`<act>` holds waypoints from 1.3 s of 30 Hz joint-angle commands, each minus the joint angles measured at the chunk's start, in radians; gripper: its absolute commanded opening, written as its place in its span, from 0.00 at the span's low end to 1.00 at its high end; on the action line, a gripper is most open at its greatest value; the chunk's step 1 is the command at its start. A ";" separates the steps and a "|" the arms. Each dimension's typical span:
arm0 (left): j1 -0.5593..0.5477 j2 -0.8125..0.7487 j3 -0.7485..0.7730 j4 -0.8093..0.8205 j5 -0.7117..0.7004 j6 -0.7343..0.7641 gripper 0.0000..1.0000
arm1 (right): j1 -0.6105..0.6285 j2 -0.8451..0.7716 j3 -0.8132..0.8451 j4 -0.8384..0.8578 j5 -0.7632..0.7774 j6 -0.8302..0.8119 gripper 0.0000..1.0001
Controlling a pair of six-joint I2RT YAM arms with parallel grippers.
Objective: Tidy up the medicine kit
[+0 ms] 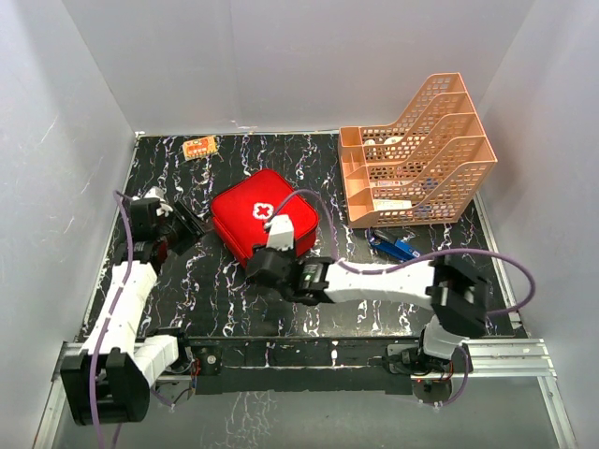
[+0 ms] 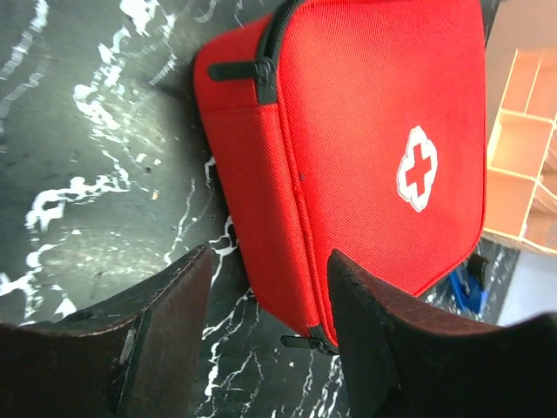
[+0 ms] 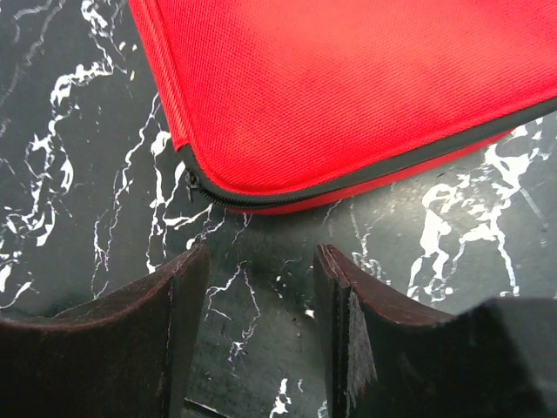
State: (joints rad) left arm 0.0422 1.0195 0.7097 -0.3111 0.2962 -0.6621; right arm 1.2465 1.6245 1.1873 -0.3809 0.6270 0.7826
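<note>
The medicine kit (image 1: 265, 220) is a red soft zip case with a white cross on its lid. It lies shut and flat on the black marbled table. My left gripper (image 1: 192, 229) is open and empty at the kit's left side; in the left wrist view (image 2: 270, 261) the jaws stand on either side of the kit's (image 2: 365, 131) near corner, not touching it, with a black zip pull (image 2: 300, 341) between them. My right gripper (image 1: 262, 267) is open and empty just short of the kit's (image 3: 348, 87) front edge, with bare table between its jaws (image 3: 261, 257).
An orange plastic tiered tray (image 1: 416, 154) stands at the back right with small items in it. A blue strap-like thing lies in front of it. A small orange packet (image 1: 199, 147) lies at the back left. White walls enclose the table.
</note>
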 commanded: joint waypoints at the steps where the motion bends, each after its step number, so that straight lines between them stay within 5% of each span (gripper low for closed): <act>1: -0.001 -0.102 0.086 -0.126 -0.197 0.041 0.55 | 0.046 0.093 0.118 -0.037 0.134 0.103 0.48; 15: -0.002 -0.178 0.158 -0.223 -0.293 0.095 0.67 | 0.070 0.340 0.311 -0.077 0.168 0.289 0.44; 26: -0.001 -0.135 0.159 -0.206 -0.266 0.096 0.69 | 0.069 0.448 0.467 -0.302 0.277 0.469 0.23; 39: -0.002 -0.117 0.141 -0.201 -0.256 0.093 0.69 | 0.026 0.475 0.470 -0.269 0.280 0.480 0.25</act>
State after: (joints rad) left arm 0.0422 0.9058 0.8364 -0.5171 0.0330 -0.5781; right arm 1.3102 2.0830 1.6142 -0.6369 0.8204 1.2411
